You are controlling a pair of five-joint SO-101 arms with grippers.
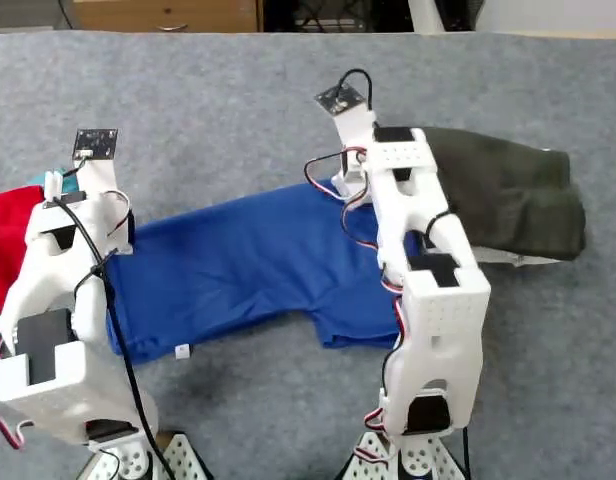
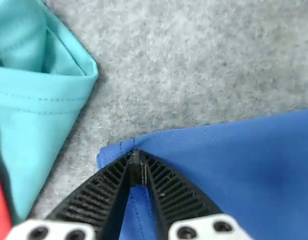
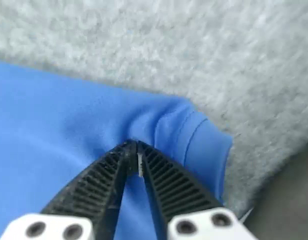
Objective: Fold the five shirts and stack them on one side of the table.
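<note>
My left gripper (image 2: 136,161) is clenched on one corner of the blue shirt (image 1: 238,265), and my right gripper (image 3: 133,150) on its other end. The shirt lies spread across the grey table (image 1: 238,100). A dark green shirt (image 1: 508,195), apparently folded, rests on my right.

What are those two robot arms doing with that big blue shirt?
They are folding shirts. The left claw and the right claw are each pinched shut on an edge of the blue shirt, which lies spread across the grey table. A dark green shirt lies folded up at one end of the table. A red shirt and a teal shirt lie at the other end.
</note>
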